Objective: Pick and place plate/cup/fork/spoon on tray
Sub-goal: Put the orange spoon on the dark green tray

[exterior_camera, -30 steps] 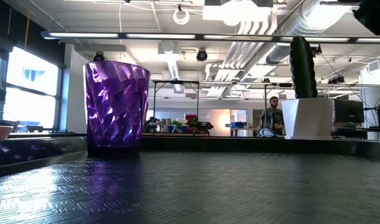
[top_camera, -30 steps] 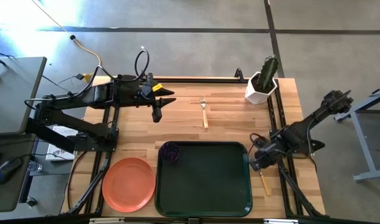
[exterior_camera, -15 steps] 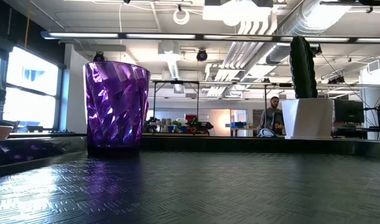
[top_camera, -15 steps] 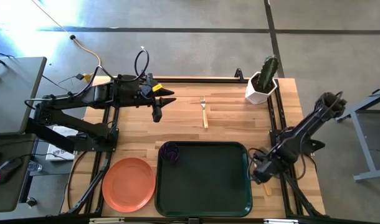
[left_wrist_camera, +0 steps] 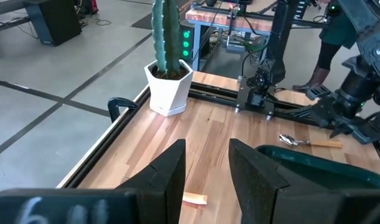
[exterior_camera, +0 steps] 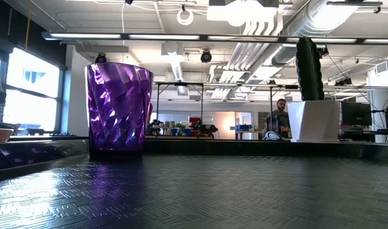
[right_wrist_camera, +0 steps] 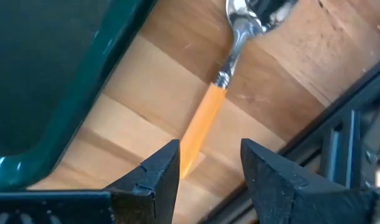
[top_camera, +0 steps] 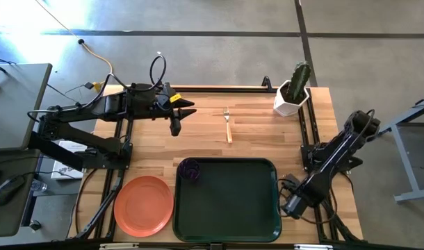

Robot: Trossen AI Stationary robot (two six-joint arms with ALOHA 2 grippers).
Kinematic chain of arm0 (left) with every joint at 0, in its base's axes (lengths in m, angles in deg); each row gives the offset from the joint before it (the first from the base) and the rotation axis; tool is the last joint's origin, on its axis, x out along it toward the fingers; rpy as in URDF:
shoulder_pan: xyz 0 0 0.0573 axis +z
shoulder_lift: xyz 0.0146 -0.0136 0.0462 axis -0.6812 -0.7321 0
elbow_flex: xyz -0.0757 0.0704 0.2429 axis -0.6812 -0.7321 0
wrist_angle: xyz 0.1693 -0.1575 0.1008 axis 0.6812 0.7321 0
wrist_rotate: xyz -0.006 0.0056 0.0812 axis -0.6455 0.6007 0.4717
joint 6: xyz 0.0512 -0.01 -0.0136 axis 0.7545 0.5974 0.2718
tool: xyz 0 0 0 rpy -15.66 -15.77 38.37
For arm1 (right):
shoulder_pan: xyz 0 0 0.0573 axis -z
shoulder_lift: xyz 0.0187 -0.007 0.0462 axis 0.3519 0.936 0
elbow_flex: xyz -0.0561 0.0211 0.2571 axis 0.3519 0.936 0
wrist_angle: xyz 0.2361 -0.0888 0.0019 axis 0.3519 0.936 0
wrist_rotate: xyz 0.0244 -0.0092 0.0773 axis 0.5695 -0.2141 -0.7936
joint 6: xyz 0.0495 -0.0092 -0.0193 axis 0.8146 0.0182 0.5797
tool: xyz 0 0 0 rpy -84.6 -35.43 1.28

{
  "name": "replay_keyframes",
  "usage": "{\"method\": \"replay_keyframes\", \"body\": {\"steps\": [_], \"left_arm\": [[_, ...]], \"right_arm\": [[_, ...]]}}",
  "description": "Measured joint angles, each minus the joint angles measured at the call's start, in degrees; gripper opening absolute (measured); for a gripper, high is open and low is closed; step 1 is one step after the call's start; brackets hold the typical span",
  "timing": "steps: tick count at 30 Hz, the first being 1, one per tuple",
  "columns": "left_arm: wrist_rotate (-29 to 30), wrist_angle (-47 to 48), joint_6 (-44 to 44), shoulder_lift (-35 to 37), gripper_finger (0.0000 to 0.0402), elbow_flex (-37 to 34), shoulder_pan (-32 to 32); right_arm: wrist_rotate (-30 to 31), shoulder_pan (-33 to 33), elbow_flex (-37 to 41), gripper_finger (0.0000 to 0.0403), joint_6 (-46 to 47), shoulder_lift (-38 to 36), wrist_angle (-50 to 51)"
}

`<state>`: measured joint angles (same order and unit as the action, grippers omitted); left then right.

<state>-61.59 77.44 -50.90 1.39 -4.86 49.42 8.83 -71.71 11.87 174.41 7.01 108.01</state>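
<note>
Since a second ago, the right gripper (top_camera: 291,205) has been lowered toward the surface's (top_camera: 254,132) near right edge, fingers spread over the spoon's (right_wrist_camera: 205,121) handle, just beside the tray's (top_camera: 229,229) right rim. The left gripper (top_camera: 176,128), spread, is unmoved.

Dark green tray (top_camera: 229,201), salmon-orange plate (top_camera: 144,205), faceted purple cup (exterior_camera: 118,110), tan-handled silver spoon (right_wrist_camera: 220,84)

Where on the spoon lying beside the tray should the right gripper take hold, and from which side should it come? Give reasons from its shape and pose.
Probably the tan handle, from above. The spoon lies flat on the wooden table just outside the tray, so only a top approach is free. The right gripper hangs open over the handle's end, a finger either side; the straight, narrow handle suits its jaws better than the rounded bowl.
</note>
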Motion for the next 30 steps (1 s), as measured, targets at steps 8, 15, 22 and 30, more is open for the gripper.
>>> {"method": "replay_keyframes", "body": {"steps": [8, 15, 22, 30], "left_arm": [[0.0, 0.0, -1.4, 0.0, 0.0113, 0.0, 0.0], [0.0, 0.0, -1.5, 0.0, 0.0113, 0.0, -0.1], [0.0, 0.0, -3.5, 0.0, 0.0113, 0.0, -0.2], [0.0, 0.0, -3.6, 0.0, 0.0113, 0.0, -0.2]], "right_arm": [[2.0, -0.9, 0.0, 0.0161, 0.2, 4.5, -1.5], [2.7, -2.0, 0.0, 0.0161, 1.5, 7.6, -2.7], [3.8, -4.2, 0.0, 0.0161, 5.1, 9.1, -3.8], [7.0, -7.4, 0.0, 0.0161, 11.3, 9.2, -4.2]]}}
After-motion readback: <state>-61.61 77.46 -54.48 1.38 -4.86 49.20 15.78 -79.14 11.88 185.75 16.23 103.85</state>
